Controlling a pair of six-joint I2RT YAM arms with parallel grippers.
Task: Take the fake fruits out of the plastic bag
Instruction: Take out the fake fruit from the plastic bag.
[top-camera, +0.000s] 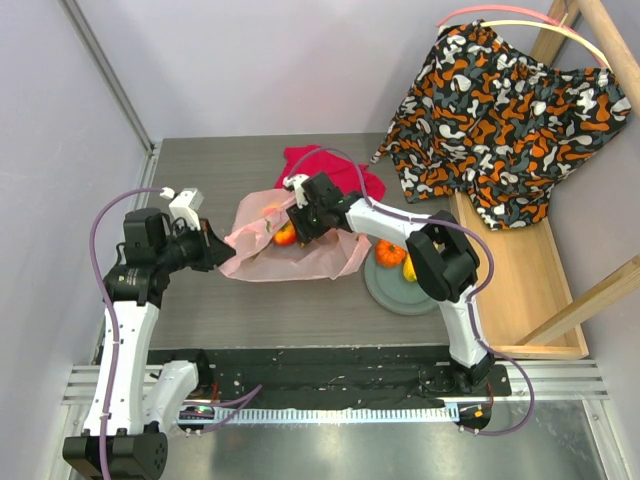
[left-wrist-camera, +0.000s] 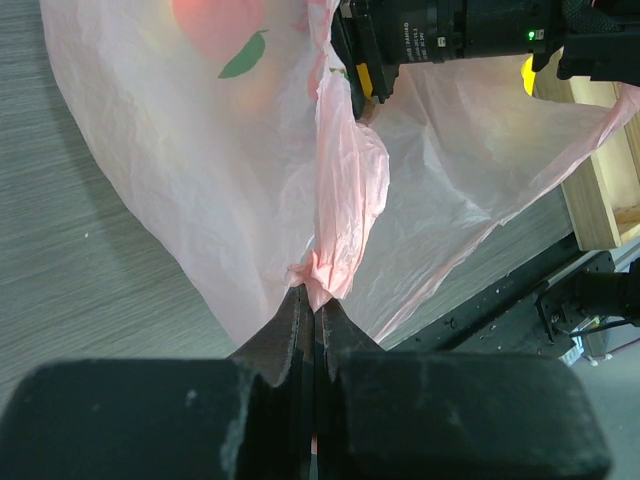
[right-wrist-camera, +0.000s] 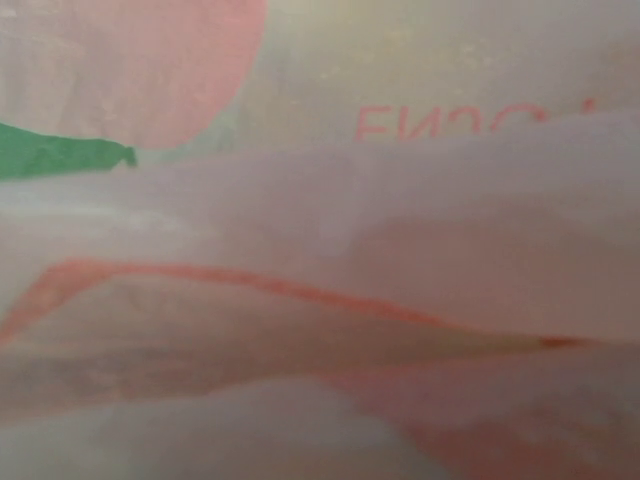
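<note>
The pale-pink plastic bag (top-camera: 300, 258) lies on the table, left of the grey-green plate (top-camera: 395, 295). My left gripper (top-camera: 222, 252) is shut on a bunched edge of the bag (left-wrist-camera: 335, 240), its fingertips (left-wrist-camera: 300, 312) pressed together on the plastic. My right gripper (top-camera: 292, 222) reaches into the bag's mouth from the right, next to an orange-red fruit (top-camera: 285, 236) inside. The right wrist view shows only blurred bag plastic (right-wrist-camera: 400, 200), and its fingers are hidden. An orange fruit (top-camera: 389, 252) and a yellow one (top-camera: 410, 268) lie on the plate.
A red cloth (top-camera: 330, 168) lies behind the bag. A patterned cloth (top-camera: 500, 110) hangs over a wooden frame (top-camera: 530, 290) on the right. A black mat (top-camera: 330, 365) runs along the near edge. The right arm's wrist (left-wrist-camera: 450, 30) shows in the left wrist view.
</note>
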